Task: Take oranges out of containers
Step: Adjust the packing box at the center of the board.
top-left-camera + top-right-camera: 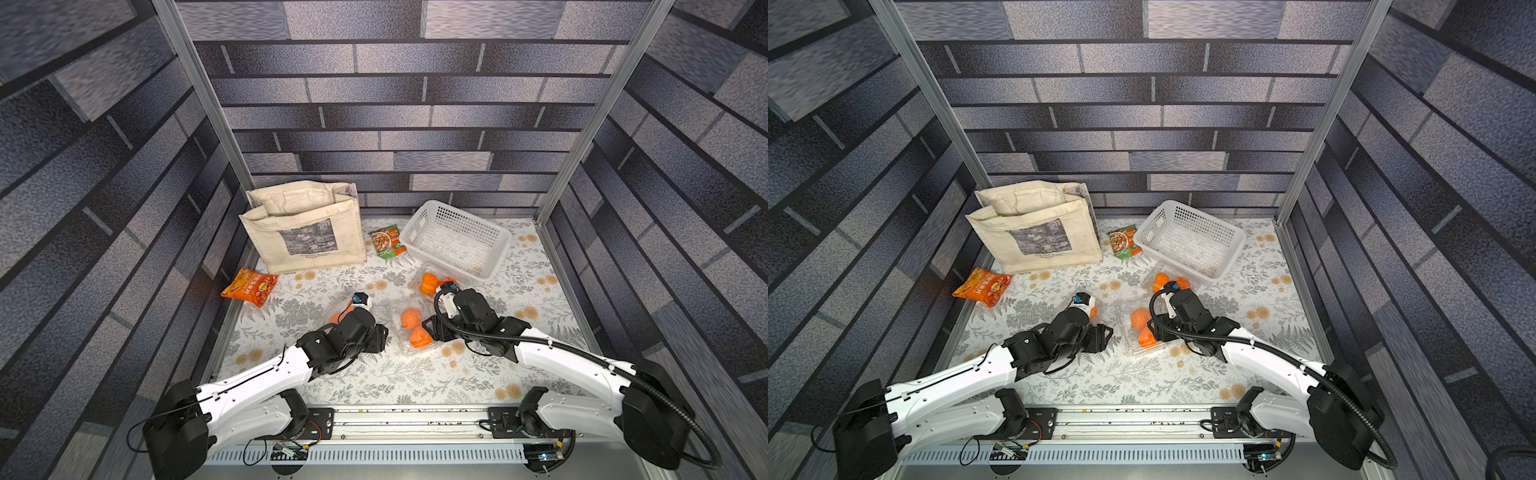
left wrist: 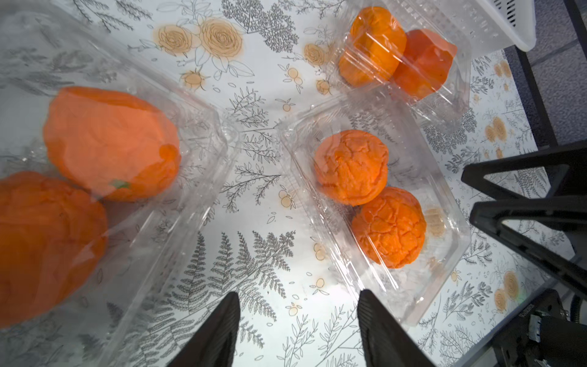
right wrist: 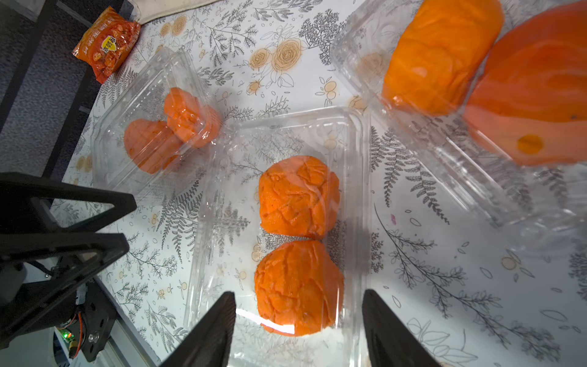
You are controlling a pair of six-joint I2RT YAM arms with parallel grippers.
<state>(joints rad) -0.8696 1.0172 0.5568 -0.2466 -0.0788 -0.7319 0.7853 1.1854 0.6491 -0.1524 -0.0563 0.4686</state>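
Six oranges lie inside three clear containers, near the white basket on its arm side. Only your wrist views show the left gripper and right gripper spread apart.

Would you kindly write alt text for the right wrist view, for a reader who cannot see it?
The right gripper, jaws open, hangs over a clear container holding two oranges. Two more such containers, each with two oranges, lie on the floral tablecloth.
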